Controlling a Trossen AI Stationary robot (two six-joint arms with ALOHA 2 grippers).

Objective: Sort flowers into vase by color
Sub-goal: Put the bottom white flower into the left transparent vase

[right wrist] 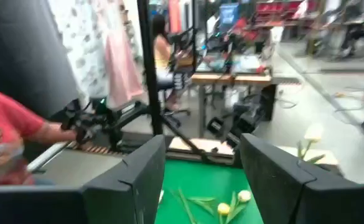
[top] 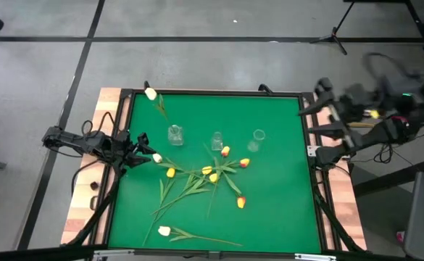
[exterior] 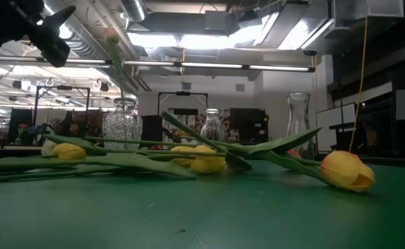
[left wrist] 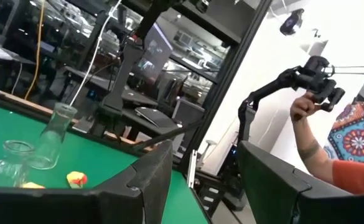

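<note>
Three clear glass vases point(top: 175, 134) point(top: 217, 140) point(top: 259, 135) stand in a row at mid-table. A white tulip point(top: 151, 94) leans out of the left vase; its stem point(exterior: 116, 62) rises above that vase in the low view. Several yellow and orange-yellow tulips point(top: 212, 174) lie crossed in a pile on the green mat. One white tulip point(top: 156, 157) lies beside my left gripper, another point(top: 164, 230) near the front edge. My left gripper point(top: 145, 145) point(left wrist: 203, 155) is open and empty, raised above the table's left side. My right gripper point(top: 317, 109) point(right wrist: 203, 149) is open and empty, off the table's right edge.
The green mat point(top: 284, 210) has free room at its right and near right. A wooden frame point(top: 81, 210) runs along the table's left and right sides. An orange tulip point(top: 240, 202) lies apart, nearer the front. A person's arm point(left wrist: 306, 149) shows beyond the table's front side.
</note>
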